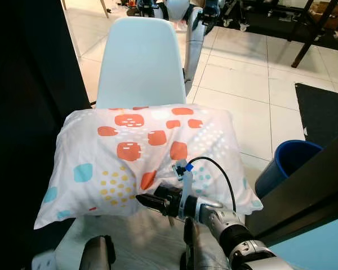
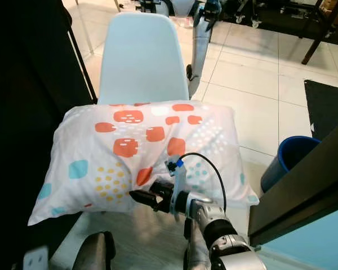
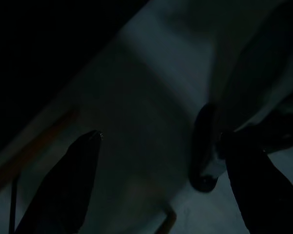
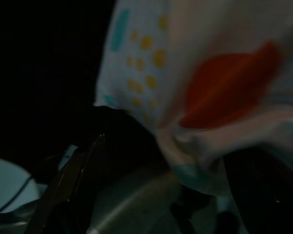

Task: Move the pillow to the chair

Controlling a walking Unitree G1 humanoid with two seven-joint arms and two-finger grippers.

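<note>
The white pillow (image 1: 141, 152), printed with orange, blue and yellow patches, lies flat across the seat of the pale chair (image 1: 141, 56) and overhangs it on both sides. My right gripper (image 1: 139, 198) sits at the pillow's near edge, its black fingers pointing left just under the hem. In the right wrist view the right gripper (image 4: 171, 146) is open, with a bunched fold of the pillow (image 4: 224, 87) between its spread fingers. My left arm (image 1: 98, 253) hangs low by the chair's front. In the dark left wrist view the left gripper (image 3: 161, 136) is open and holds nothing.
A dark cabinet (image 1: 28, 112) stands close on the left. A blue bin (image 1: 287, 160) sits on the tiled floor to the right, beside a dark slanted panel (image 1: 310, 185) and a black mat (image 1: 324, 107). A silver machine (image 1: 194, 34) stands behind the chair.
</note>
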